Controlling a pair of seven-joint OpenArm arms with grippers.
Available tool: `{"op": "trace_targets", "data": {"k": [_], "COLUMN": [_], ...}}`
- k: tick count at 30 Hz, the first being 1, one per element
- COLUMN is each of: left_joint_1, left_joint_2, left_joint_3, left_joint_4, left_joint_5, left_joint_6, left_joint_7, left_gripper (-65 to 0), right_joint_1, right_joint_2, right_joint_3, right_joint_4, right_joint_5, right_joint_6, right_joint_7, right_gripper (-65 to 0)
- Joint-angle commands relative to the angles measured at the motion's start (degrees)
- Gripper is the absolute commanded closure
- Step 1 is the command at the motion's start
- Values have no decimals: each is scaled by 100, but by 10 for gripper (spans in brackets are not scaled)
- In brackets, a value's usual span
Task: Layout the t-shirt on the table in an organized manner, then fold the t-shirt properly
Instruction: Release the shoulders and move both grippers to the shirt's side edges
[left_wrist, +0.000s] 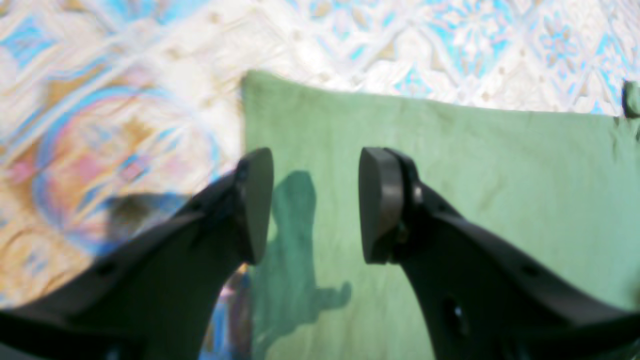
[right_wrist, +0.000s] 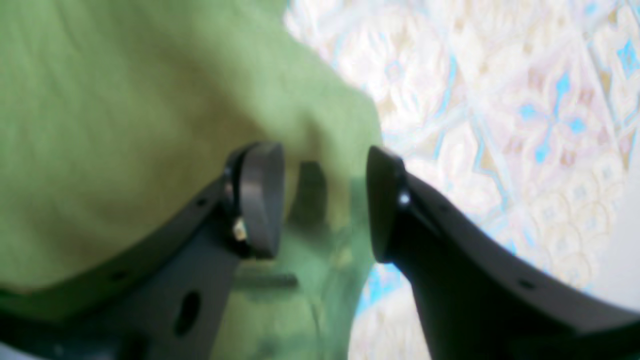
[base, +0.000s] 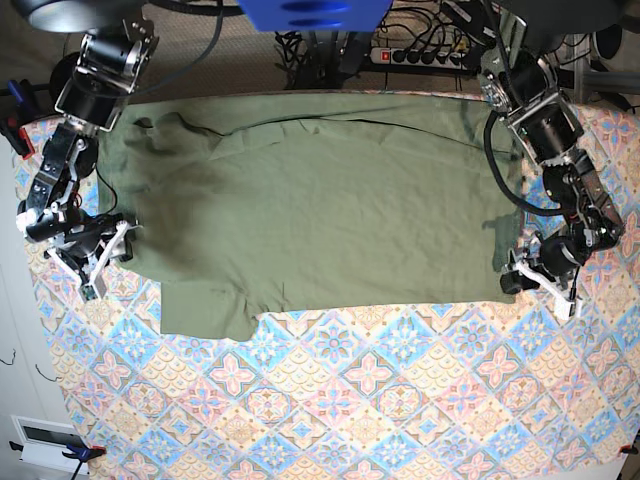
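t-shirt (base: 320, 210): 1 | table (base: 380, 400): 1 | left pincer (left_wrist: 315, 205): 1 | right pincer (right_wrist: 325, 202): 1

A white power strip (base: 425, 56) with dark plugs and tangled black cables (base: 320, 50) is seen beyond the far edge, beside a blue object (base: 305, 13).

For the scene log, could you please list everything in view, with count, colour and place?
t-shirt: one, olive green, spread across the far half of the table.
table: one, cloth of pink, blue and cream floral diamonds, under everything.
power strip: one, white, with dark cables beyond the table's far edge.
left end effector: one, black, open over the shirt's corner.
right end effector: one, black, open over the shirt's edge.
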Motion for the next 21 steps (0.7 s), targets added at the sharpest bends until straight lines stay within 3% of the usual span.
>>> {"op": "trace_targets", "data": {"k": [1,11,16,21], "left_joint_1": [-208,-814,-779,-717], "left_joint_2": [-118,-145,-118,-145], "left_joint_3": [-22,-13,-13,-31], "left_joint_4": [-135,-1814,-1972,-1998], "left_joint_5": [-80,-72,-80,-89], "left_joint_6": [-6,20,591,697], "left_joint_7": [-271,-1309,-1590,-1766], "left_gripper": [-274,-278,-278,-279], "right_joint_1": [90,117,117,82], "right_joint_2": [114,114,114,114], "right_joint_3": [30,21,47,56], "right_joint_4": [54,54,54,54], "right_joint_5": [31,31,31,31], "right_joint_6": [-3,-3,-3,-3], "right_joint_7": [75,75,75,75], "right_gripper": [-263,-263,-263,-263]}}
